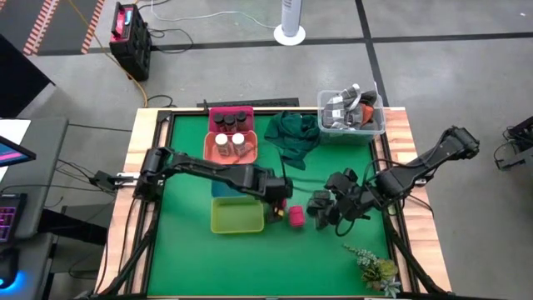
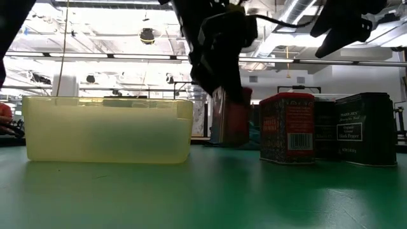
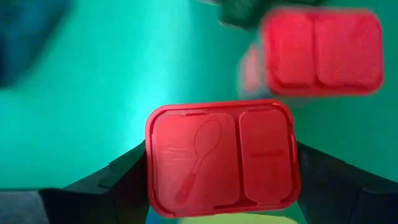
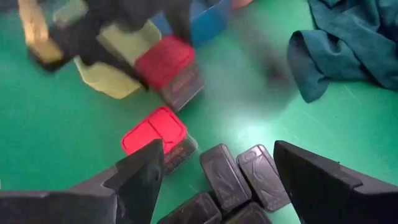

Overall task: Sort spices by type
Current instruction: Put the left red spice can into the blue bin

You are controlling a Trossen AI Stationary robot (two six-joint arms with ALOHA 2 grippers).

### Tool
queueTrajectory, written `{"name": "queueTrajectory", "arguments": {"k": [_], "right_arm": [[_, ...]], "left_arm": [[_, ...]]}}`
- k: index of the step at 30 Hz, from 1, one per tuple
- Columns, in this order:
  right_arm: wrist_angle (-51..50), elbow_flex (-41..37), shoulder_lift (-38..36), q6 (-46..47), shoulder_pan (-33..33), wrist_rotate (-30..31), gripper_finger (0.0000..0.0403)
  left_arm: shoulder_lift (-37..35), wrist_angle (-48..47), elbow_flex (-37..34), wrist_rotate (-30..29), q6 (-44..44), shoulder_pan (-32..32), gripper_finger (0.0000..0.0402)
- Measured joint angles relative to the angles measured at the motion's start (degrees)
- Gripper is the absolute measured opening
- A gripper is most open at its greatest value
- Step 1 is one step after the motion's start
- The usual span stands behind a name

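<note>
Left gripper (image 1: pixel 278 202) clasping a red-lidded spice tin (image 3: pixel 222 157) upright, lid facing its wrist camera; right gripper (image 4: pixel 214 171) hovering wide above dark grey boxes (image 4: pixel 242 174).

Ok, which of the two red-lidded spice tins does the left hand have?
The red-lidded tin beside the yellow-green tray, clamped in the left hand. The other red-lidded tin stands free beside the dark boxes.
</note>
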Motion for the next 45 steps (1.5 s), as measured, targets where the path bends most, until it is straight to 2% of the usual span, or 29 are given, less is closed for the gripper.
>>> {"name": "queueTrajectory", "arguments": {"k": [7,15,18,21,25,28,32,35,42,45], "right_arm": [[-0.51,0.0,0.0,1.39,-0.37,2.05,0.0327],[-1.68,0.02,-0.01,2.08,-1.6,3.6,0.0327],[-1.92,0.02,-0.02,1.65,-2.58,3.65,0.0327],[-2.1,0.02,-0.02,1.16,-3.15,3.65,0.0327],[-1.79,0.02,-0.01,-0.58,-3.43,3.65,0.0327],[-0.73,0.02,-0.01,-3.05,-4.18,3.41,0.0327],[0.82,0.02,0.0,-5.81,-6.06,2.62,0.0327],[1.59,0.02,-0.02,-7.23,-7.77,1.3,0.0327],[2.55,0.02,-0.01,-7.56,-9.77,-0.17,0.0327],[2.88,0.02,-0.02,-8.11,-9.95,-0.26,0.0327]], "left_arm": [[-6.46,-7.01,0.0,1.33,5.31,7.01,0.0304],[-18.41,-10.13,-1.63,2.19,10.23,13.34,0.0304],[-23.92,-11.26,-7.22,3.69,10.96,13.89,0.0304],[-30.65,-9.91,-16.41,3.93,9.14,13.57,0.0304],[-41.29,-1.98,-30.11,4.27,6.73,12.74,0.0304],[-46.5,3.53,-39.06,2.44,6.35,12.58,0.0304],[-48.86,11.19,-47.25,2.1,6.49,12.58,0.0304],[-48.21,12.09,-50.65,1.76,6.64,12.53,0.0315],[-46.26,12.39,-51.98,1.29,7.14,12.53,0.0314],[-45.32,11.62,-51.82,1.41,7.03,12.68,0.0325]]}}
